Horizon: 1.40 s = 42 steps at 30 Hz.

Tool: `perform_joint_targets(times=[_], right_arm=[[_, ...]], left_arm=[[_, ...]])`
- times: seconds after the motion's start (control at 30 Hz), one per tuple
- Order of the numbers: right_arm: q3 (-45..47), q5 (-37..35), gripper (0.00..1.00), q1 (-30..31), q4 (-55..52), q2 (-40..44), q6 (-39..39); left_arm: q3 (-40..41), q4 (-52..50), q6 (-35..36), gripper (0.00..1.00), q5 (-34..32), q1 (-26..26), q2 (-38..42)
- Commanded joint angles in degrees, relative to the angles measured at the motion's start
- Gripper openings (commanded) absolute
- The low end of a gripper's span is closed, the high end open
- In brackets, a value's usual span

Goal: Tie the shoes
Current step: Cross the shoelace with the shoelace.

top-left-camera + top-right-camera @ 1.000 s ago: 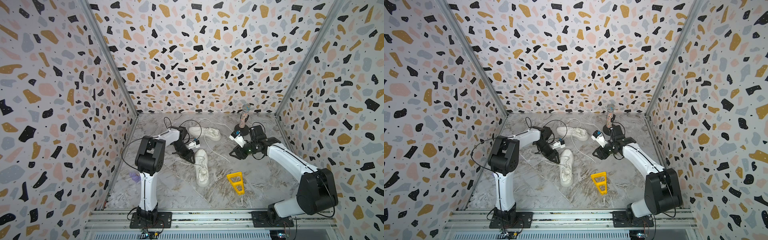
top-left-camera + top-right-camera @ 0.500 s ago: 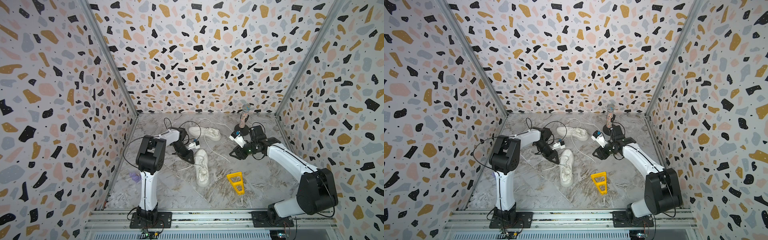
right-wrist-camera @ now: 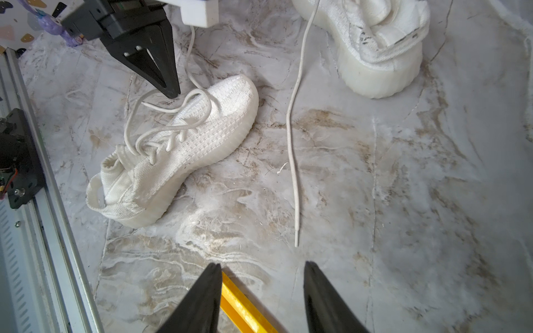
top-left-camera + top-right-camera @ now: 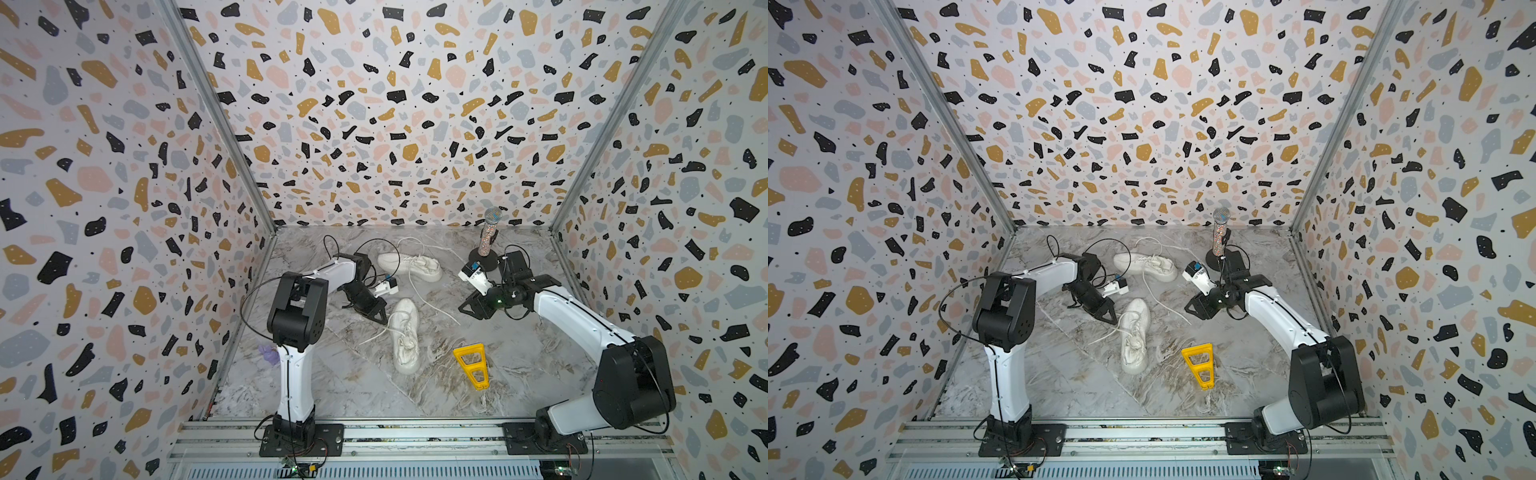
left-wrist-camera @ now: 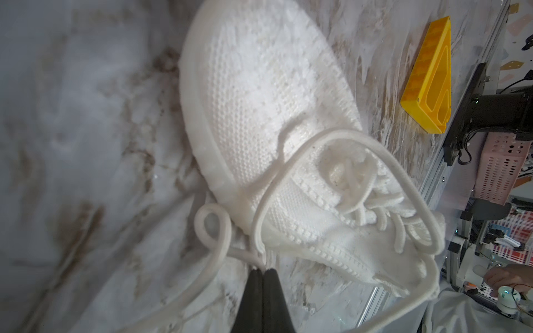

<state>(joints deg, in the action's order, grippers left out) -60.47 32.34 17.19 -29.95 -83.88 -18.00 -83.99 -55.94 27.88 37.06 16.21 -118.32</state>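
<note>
1. Pinching shut, my left gripper [image 5: 261, 274] has its tips pressed together on a strand of the lace [image 5: 213, 230], low against the marble floor [image 5: 86, 144].
2. That lace belongs to the near shoe [image 4: 405, 336], which sits just beside my left fingertips, on their right, toe toward the back wall and heel toward my bases.
3. My right gripper [image 3: 261, 265] stands with its jaws apart and nothing between them, well apart from the near shoe on its other side.
4. A yellow wedge [image 3: 239, 299] shows under my right fingers in the wrist view.
5. Lying crosswise near the back wall is the far shoe [image 4: 409, 266], beyond both grippers, with one loose lace end [image 3: 292, 158] trailing across the floor toward my right gripper.
</note>
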Motion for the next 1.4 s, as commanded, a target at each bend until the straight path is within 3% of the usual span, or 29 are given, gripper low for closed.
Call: perform_joint_targets(times=[0.0,0.23,0.6,1.03,1.37], right_arm=[[0.00,1.04,0.50,-0.23,-0.17,-0.06,-0.37],[-0.05,1.32,0.50,-0.23,-0.20,-0.67,-0.29],[0.23,0.97,0.50,-0.18,-0.09,-0.59,-0.63],[0.22,1.15,0.50,-0.22,-0.14,-1.20,-0.81],[0.20,1.06,0.50,-0.23,-0.28,-1.29,-0.90]], left_arm=[[0.85,-0.47,1.43,0.00,1.70,-0.34,2.00],[0.47,0.27,-0.37,0.01,1.37,-0.21,-0.82],[-0.37,1.90,-2.20,0.28,3.54,-0.21,-4.10],[-1.84,0.37,-1.54,0.35,6.10,-0.09,-5.57],[-2.99,-1.16,-1.50,0.35,7.36,0.53,-7.09]])
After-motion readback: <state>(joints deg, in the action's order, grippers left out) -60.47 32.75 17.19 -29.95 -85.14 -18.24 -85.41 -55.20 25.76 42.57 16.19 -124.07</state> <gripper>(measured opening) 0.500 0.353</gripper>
